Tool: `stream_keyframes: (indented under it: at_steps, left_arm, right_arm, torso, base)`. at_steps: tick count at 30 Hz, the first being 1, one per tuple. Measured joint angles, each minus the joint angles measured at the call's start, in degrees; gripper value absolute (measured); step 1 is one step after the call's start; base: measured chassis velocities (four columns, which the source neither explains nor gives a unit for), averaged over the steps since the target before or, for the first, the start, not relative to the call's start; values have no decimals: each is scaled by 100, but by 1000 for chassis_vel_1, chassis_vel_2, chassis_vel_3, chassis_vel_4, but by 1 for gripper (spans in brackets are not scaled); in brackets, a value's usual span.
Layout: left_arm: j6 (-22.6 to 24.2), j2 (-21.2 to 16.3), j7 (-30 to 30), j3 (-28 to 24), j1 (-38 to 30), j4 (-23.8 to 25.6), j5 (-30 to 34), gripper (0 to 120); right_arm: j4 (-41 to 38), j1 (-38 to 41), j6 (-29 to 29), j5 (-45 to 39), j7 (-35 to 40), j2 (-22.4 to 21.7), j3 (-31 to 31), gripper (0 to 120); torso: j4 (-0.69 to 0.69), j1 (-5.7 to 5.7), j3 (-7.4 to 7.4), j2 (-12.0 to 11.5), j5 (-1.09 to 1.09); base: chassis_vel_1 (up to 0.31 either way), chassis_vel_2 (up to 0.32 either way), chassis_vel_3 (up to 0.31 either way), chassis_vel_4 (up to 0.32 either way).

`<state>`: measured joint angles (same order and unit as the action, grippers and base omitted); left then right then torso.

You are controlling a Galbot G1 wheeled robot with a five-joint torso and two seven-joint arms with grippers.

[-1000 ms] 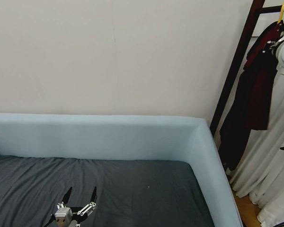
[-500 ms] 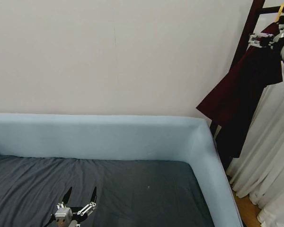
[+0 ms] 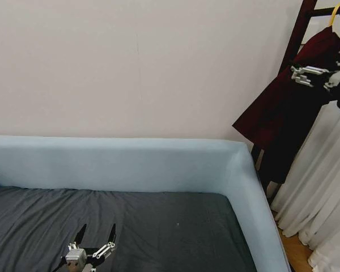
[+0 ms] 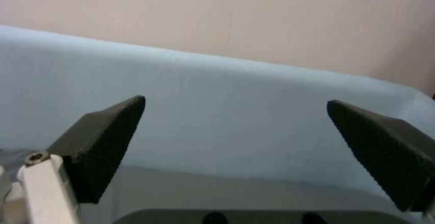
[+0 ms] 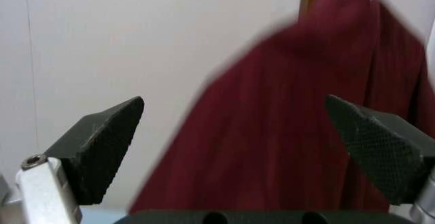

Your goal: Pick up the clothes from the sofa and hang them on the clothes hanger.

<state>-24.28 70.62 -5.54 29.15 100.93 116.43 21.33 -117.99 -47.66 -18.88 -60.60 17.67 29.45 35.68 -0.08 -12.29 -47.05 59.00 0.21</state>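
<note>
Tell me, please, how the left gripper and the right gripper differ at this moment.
The left gripper hangs low over the sofa's dark seat; the right gripper is raised high, by the dark red garment on the rack. The left gripper faces the pale blue backrest, the right gripper faces the garment. Both are open and hold nothing.

Free room on the sofa seat point(image 3: 158, 226) all round the left claw point(image 3: 98, 226), fingers spread; backrest point(image 3: 130, 164) and wall point(image 3: 130, 68) blocked the far side. Right claw point(image 3: 294, 74), fingers apart, faced the flared red garment point(image 3: 280, 110) close ahead. Rack post point(image 3: 297, 34) and white curtains point(image 3: 317, 187) crowded that side.
</note>
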Motion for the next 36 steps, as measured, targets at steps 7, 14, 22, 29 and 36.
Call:
stream_keyframes:
  at_steps: [7, 14, 22, 29, 36]
  left_arm:
    - [0, 0, 0, 0, 0, 0, 0, 100]
    - [0, 0, 0, 1, 0, 0, 0, 100]
    - [-1, 0, 0, 0, 0, 0, 0, 100]
    - [-1, 0, 1, 0, 0, 0, 0, 100]
    - [-1, 0, 1, 0, 0, 0, 0, 100]
  right_arm:
    - [-593, -2825, 495, 1282, -761, 1344, 1546, 100]
    - [-1026, -4061, 933, 2373, -1240, 2636, 1814, 100]
    - [-941, -5407, 2373, 3908, -1911, 4224, 1580, 100]
    - [-833, -5896, 3097, 4771, -2087, 4947, 1069, 100]
    - [-771, -5921, 3346, 5044, -2029, 5094, 722, 100]
  torso:
    - [-1, 0, 1, 0, -6]
    - [0, 0, 1, 0, -8]
    - [0, 0, 1, 0, -7]
    - [0, 1, 1, 0, -8]
    - [0, 0, 1, 0, -7]
  base:
    - [0, 0, 0, 0]
    - [0, 0, 0, 0]
    - [0, 0, 0, 0]
    - [0, 0, 0, 0]
    - [0, 0, 0, 0]
